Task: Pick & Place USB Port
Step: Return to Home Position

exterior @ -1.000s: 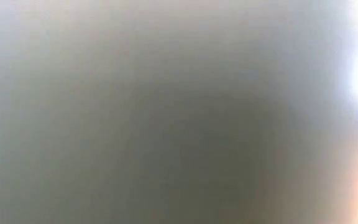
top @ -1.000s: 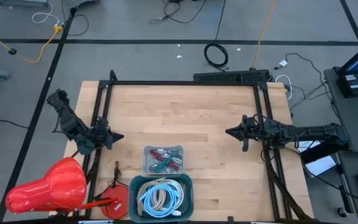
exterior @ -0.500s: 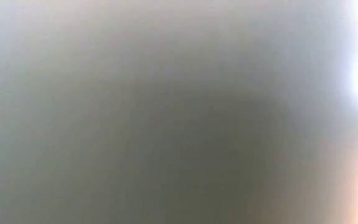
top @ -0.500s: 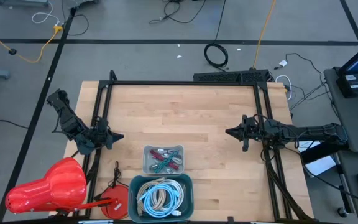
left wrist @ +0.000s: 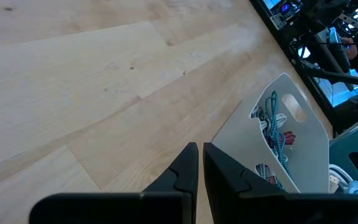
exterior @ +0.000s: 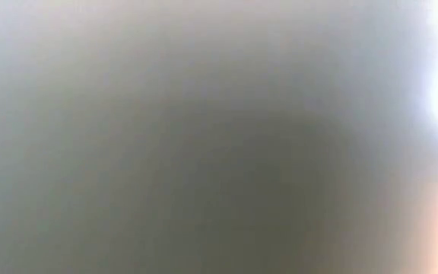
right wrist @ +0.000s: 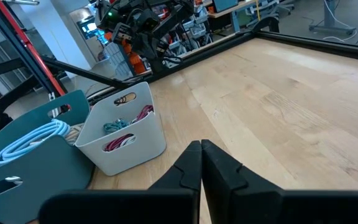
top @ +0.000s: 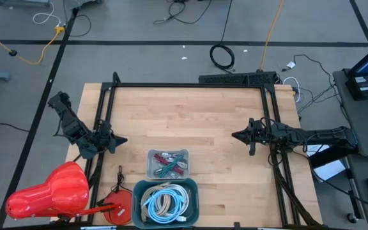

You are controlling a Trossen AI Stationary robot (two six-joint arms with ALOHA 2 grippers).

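A small grey bin [top: 168, 163] stands near the table's front edge, between the arms. It holds short teal and red cables [left wrist: 273, 121]. I cannot pick out a USB port among them. My left gripper [top: 121, 140] waits at the table's left edge, left of the bin and tipped down, its fingertips [left wrist: 201, 149] shut with nothing between them. My right gripper [top: 235, 135] hangs level at the right side, shut and empty [right wrist: 201, 146], pointing toward the table's left. In the right wrist view the grey bin [right wrist: 126, 127] is ahead of the fingers.
A teal bin [top: 166, 203] of coiled white and blue cables stands at the front edge, just in front of the grey bin. A red plastic object [top: 50, 191] and a red disc [top: 119, 207] lie at the front left. A black frame [top: 190, 85] borders the table. The low view shows only grey blur.
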